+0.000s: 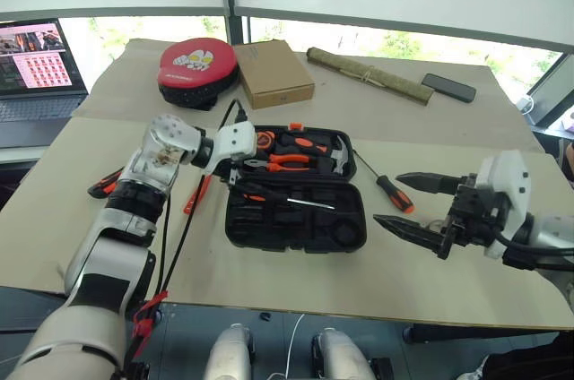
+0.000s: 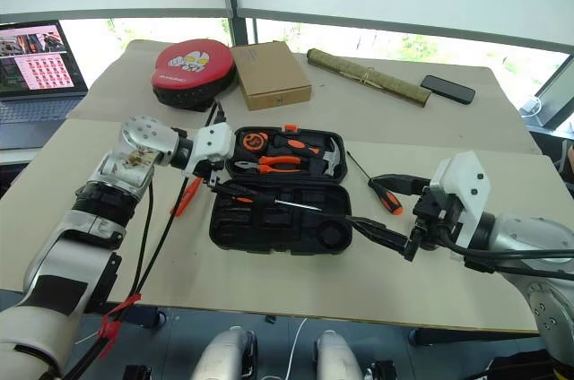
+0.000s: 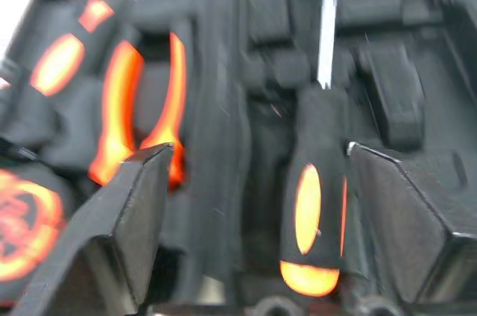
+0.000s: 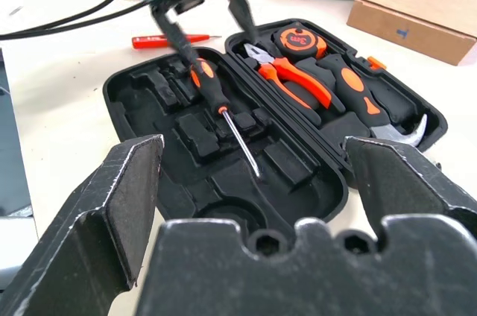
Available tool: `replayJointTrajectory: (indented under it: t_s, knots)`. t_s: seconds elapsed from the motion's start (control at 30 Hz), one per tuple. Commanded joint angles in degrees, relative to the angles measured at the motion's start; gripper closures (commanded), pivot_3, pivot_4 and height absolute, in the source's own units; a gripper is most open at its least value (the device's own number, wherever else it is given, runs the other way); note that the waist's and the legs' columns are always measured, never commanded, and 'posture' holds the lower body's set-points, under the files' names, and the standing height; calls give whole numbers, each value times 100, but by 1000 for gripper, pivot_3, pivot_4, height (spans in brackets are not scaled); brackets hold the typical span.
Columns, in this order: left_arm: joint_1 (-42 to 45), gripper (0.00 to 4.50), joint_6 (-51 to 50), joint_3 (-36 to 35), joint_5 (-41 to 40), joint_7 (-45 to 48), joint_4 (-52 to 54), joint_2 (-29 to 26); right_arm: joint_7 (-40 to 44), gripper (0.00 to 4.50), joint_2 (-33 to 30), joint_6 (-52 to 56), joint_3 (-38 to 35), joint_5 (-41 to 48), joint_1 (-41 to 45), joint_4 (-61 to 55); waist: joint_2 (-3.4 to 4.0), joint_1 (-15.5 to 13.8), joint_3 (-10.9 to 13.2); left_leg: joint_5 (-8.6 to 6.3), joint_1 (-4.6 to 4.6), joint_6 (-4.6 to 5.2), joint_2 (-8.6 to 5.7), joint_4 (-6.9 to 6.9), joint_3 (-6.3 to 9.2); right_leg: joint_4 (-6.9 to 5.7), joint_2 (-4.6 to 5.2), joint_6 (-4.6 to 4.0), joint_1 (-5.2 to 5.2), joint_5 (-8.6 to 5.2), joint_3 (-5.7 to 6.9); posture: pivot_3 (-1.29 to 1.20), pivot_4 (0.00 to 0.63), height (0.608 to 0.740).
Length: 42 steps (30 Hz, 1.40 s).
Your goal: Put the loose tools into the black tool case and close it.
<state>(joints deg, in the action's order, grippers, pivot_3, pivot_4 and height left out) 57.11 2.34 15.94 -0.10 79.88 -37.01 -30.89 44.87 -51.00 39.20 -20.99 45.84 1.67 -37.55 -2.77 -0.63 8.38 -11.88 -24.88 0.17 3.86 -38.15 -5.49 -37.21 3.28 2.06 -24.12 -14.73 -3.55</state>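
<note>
The black case lies open on the table, its 2 halves flat, just in front of the brown box. The far half holds orange-handled pliers, a tape measure and a hammer. In the near half 1 screwdriver lies aslant across the moulded slots, handle toward the robot's left, thin shaft toward the middle of the case.

The left gripper hangs over the left end of the case, directly above that screwdriver's handle. Its 2 fingers are spread, 1 on each side of the handle; in the left wrist view a gap shows on both sides, so nothing is pinched.

The right gripper hovers above the table to the right of the case, fingers spread wide and empty, pointing toward the case.

A second screwdriver lies on the table just right of the case. The slim orange tester lies on the table left of the case, and the knife lies farther left, partly hidden behind the left arm.
</note>
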Motion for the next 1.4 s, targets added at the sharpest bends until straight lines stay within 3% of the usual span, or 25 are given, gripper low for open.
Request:
replayJointTrajectory:
  t_s: [0.03,0.27,0.57,0.67,0.73,0.77,0.9,1.17,1.4]
  knots:
    - [116,1979,-2,-53,-33,45,120,30,-37,0,-33,-59,-66,19,126,-32,0,0,0,0,0,0,0,0,0,0,0,0,-1,0,0,0,150,740]
    - [-97,1979,0,85,-31,571,245,-14,-81,0,7,-75,-118,-13,16,-80,0,3,0,0,-3,0,0,-2,2,0,-1,0,-1,0,2,0,150,740]
    - [58,1979,647,381,463,418,-600,163,-226,0,43,-63,-48,9,22,-152,0,-3,0,0,-10,0,0,-9,8,-1,-1,0,-1,0,7,0,150,740]
    - [247,2619,717,352,574,199,-986,310,-268,0,59,-67,-69,17,-30,-202,0,-12,0,-1,-18,1,0,-17,13,0,0,0,-1,0,12,0,150,740]
    - [314,3435,789,340,589,240,-1107,323,-298,0,70,-61,-76,30,-40,-226,0,-8,0,-2,-26,3,0,-24,21,0,0,1,-3,1,18,0,150,740]
    - [337,3622,787,320,560,291,-1122,324,-310,0,76,-57,-79,34,-44,-237,0,-7,0,-2,-27,4,0,-25,22,0,0,1,-3,1,19,0,150,740]
    - [455,3623,408,121,261,584,-967,326,-329,0,106,-71,-92,23,-114,-279,0,2,0,-2,-29,5,0,-25,25,-2,-1,1,-4,1,21,0,150,740]
    - [636,3623,514,319,738,106,-1284,364,-353,0,130,-101,5,-13,-38,-235,0,-3,0,-3,-29,5,-1,-31,28,-2,0,2,-1,1,23,0,150,740]
    - [541,3623,440,433,900,236,-1185,323,-331,0,125,-137,1,-96,-107,-221,0,-4,0,-3,-30,5,-1,-33,29,-4,0,2,-1,1,24,0,150,740]
